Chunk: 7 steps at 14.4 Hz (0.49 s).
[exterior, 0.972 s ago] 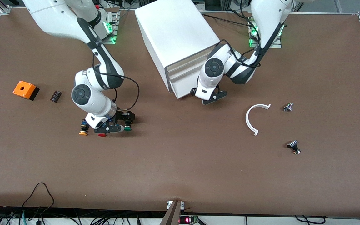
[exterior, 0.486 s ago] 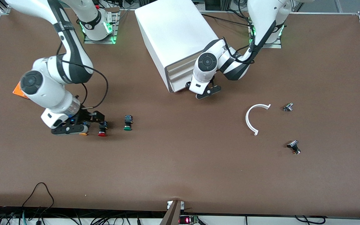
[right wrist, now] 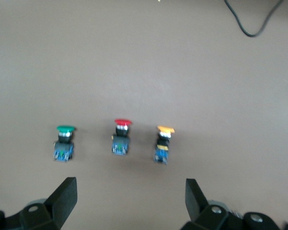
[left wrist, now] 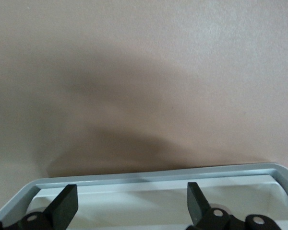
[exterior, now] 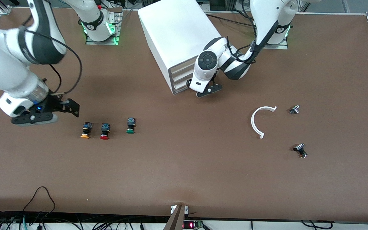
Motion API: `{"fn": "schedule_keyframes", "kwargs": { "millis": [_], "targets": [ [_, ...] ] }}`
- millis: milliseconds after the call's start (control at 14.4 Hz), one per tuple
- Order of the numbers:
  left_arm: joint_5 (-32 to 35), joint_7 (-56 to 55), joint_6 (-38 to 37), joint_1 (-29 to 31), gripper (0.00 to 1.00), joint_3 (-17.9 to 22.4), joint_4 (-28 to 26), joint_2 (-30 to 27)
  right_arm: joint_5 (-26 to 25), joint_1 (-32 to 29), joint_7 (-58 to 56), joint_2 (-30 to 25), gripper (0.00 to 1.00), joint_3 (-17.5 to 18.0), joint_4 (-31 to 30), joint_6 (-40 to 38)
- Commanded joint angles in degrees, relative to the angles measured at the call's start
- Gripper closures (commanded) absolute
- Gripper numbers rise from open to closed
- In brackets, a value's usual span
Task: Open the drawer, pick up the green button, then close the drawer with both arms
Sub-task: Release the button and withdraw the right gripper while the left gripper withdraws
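Observation:
The green-capped button [exterior: 130,125] lies on the table, free, beside a red-capped one [exterior: 104,131] and an orange-capped one [exterior: 85,130]. The right wrist view shows the green [right wrist: 65,142], red [right wrist: 121,136] and orange [right wrist: 163,143] buttons in a row. My right gripper [exterior: 34,118] is open and empty [right wrist: 129,201], up in the air toward the right arm's end of the table. My left gripper [exterior: 207,91] is open against the lowest drawer [exterior: 181,88] of the white cabinet [exterior: 177,32]. The drawer sits almost flush. Its rim [left wrist: 158,175] runs between my open left fingers [left wrist: 67,206].
A white curved plastic piece [exterior: 262,119] and two small metal parts [exterior: 294,109] [exterior: 300,150] lie toward the left arm's end of the table. Black cables [exterior: 40,198] hang at the table edge nearest the front camera.
The right gripper rose from the green button and swung toward its own end of the table, leaving the button there. The left gripper pushed the drawer into the cabinet.

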Motion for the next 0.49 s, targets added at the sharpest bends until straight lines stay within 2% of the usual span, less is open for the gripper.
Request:
{"fn": "schedule_keyframes", "kwargs": {
  "millis": [0,278,417],
  "targets": [
    [-1.24,0.59,-1.55,-0.19,0.00,-0.55,-0.01,-0.26,-0.51,-0.58,0.73,-0.24,0.00,0.09,7.75,-10.49],
    [-1.15,1.02,-6.37,0.95,0.00,-0.46,1.91,-0.96,-0.51,-0.58,7.83,-1.65,0.00,0.35,13.64,-17.96],
    [-0.54,3.56,-13.12,2.88,0.00,-0.37,5.68,-1.76,-0.51,-1.19,11.62,-1.82,0.00,0.97,16.89,-23.68]
  ]
}}
